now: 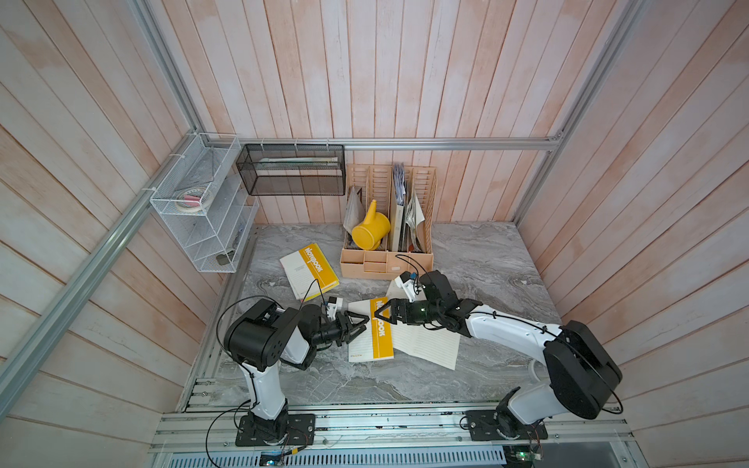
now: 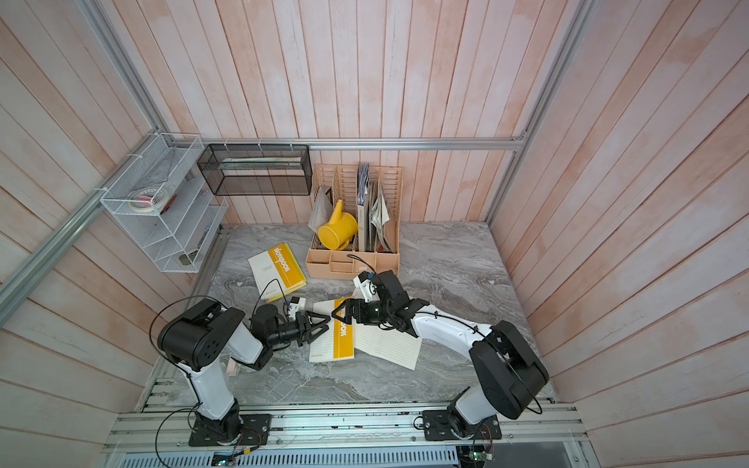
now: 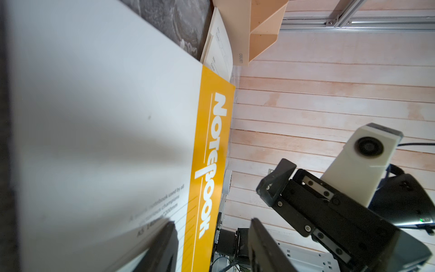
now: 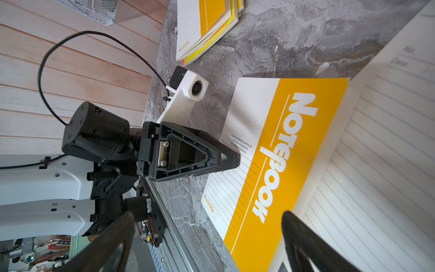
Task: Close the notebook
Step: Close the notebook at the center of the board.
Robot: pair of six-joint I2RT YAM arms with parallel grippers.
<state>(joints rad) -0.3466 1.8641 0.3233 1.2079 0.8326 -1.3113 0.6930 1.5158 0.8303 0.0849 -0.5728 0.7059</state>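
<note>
Pale pink plank walls [image 1: 405, 60] close in a grey marbled bench [image 1: 486, 263]. A beige desk organiser [image 1: 387, 265] stands at the back of the bench, against the wall. A yellow watering can [image 1: 369, 233] sits in one of the organiser's upright slots, with papers in the slots next to it. On the wall beside the organiser, toward the left arm's side, hangs a black mesh basket [image 1: 292, 178], and farther that way is a white wire rack [image 1: 202, 210]. A stack of notebooks [image 1: 310, 269] lies closed on the bench just off the organiser's front corner on that same side.

The notebook [image 1: 371, 330] lies on the bench in front of the organiser, near it, toward the arm bases. It is open. Its cover [image 2: 338, 334], with the yellow band and the word NOTEBOOK, faces up, and the lined pages [image 1: 429, 346] are bare on the right arm's side of it. Whether the cover lies flat or stands tilted cannot be told.

Both claws meet in front of the organiser, at the end of the cover nearest it. The left claw [image 1: 360, 326] has its jaws spread and pinches nothing. In the left wrist view one of its fingers [image 3: 162, 249] shows against the white part of the cover, and the other sits past the yellow edge. The right claw [image 1: 379, 314] is spread wide over the yellow band, its fingers [image 4: 299, 235] well apart and holding nothing. Whether either claw touches the cover cannot be told.
</note>
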